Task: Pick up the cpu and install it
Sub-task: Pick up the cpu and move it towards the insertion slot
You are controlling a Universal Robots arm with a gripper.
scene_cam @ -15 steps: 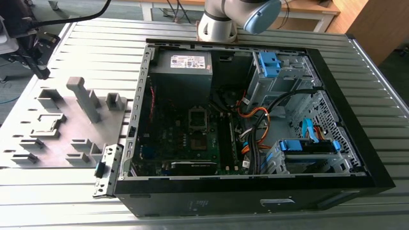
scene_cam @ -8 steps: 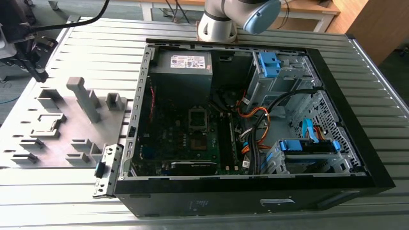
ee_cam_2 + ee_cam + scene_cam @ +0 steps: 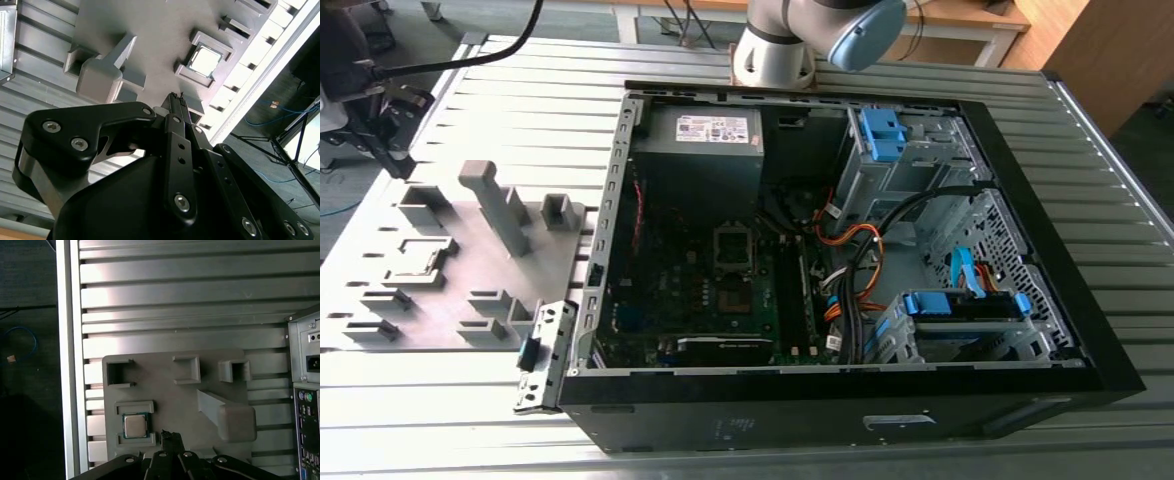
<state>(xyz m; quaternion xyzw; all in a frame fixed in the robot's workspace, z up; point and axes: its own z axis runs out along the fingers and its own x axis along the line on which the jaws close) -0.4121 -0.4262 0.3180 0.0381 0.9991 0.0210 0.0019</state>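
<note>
The cpu (image 3: 134, 426) is a small grey-silver square lying flat in a framed pocket of the grey tray (image 3: 165, 405). It also shows in the second wrist view as the cpu (image 3: 205, 59) and in the exterior view as the cpu (image 3: 419, 263). My gripper (image 3: 169, 436) hangs above the tray, its black fingers closed to a point, offset a little to one side of the chip and holding nothing. In the second wrist view the gripper (image 3: 177, 97) tips end short of the pocket. The motherboard's socket (image 3: 734, 245) lies inside the open computer case (image 3: 1027, 180).
Raised grey blocks stand on the tray, the tallest block (image 3: 231, 419) close beside my fingers. The case's rear panel (image 3: 306, 390) borders the tray. The slatted metal table (image 3: 175, 315) ends at a rail (image 3: 69, 365), with floor beyond. The arm's base (image 3: 781, 45) stands behind the case.
</note>
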